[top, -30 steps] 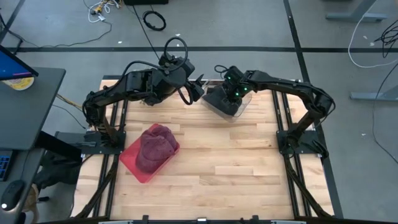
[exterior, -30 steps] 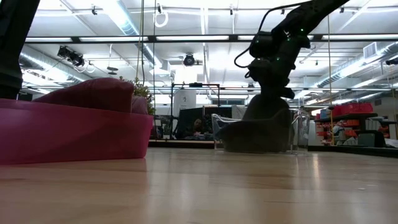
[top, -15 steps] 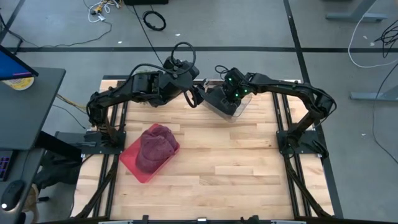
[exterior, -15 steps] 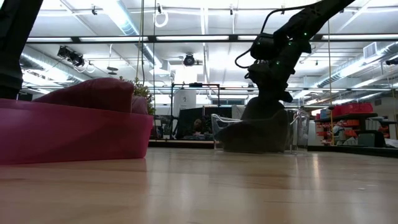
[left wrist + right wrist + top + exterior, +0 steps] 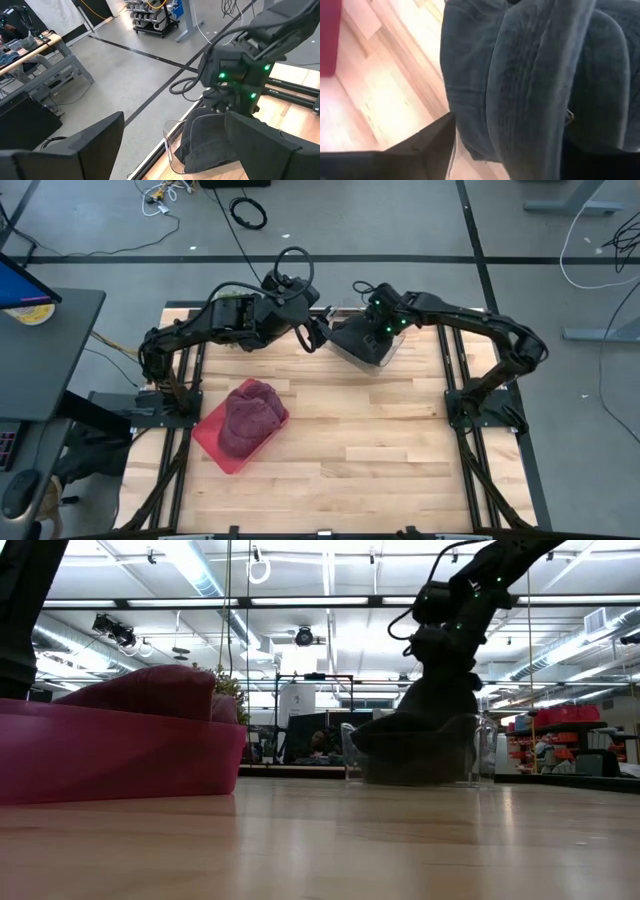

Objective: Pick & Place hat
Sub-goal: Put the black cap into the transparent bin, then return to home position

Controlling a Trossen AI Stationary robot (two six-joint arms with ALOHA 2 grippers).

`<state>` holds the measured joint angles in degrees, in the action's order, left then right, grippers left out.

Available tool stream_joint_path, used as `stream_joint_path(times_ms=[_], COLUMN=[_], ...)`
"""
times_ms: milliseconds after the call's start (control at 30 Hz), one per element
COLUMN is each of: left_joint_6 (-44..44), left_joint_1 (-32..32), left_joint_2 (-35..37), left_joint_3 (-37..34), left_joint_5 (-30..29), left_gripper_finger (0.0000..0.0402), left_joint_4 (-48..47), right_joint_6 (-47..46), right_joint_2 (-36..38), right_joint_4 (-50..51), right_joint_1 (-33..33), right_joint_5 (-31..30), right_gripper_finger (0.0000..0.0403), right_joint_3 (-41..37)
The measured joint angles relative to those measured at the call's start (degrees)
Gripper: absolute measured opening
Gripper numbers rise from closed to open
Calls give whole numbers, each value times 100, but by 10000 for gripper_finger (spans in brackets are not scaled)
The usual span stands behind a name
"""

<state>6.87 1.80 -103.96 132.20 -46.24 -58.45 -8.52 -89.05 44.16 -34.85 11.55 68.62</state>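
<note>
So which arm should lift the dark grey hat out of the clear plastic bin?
Right. The right gripper is already down in the clear plastic bin on the dark grey hat. The left gripper hangs open just beside the bin, holding nothing.

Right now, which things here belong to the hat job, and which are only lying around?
For the job: grey hat, clear bin under it, right gripper at the hat, red hat, red bin.

Lying around: left gripper waiting nearby, floor cables, desk.
</note>
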Motion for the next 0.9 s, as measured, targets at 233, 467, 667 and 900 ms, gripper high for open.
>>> stream_joint_path(times_ms=[233, 467, 667, 900], left_joint_6=[-4, -9, -17, -18], left_joint_1=[0, 0, 0, 0], left_joint_2=[0, 2, 2, 2], left_joint_3=[0, 0, 0, 0], left_joint_5=[0, 0, 0, 0], left_gripper_finger=[351, 351, 351, 351], left_joint_4=[-9, -12, -44, -230], right_joint_6=[53, -178, -47, 87], right_joint_2=[296, 709, 1444, 2535], right_joint_4=[70, 247, 567, 1032], right_joint_1=[0, -180, -554, -696], right_joint_5=[87, -100, -214, 39], right_gripper_finger=[297, 293, 272, 239], right_joint_3=[15, 17, 20, 22])
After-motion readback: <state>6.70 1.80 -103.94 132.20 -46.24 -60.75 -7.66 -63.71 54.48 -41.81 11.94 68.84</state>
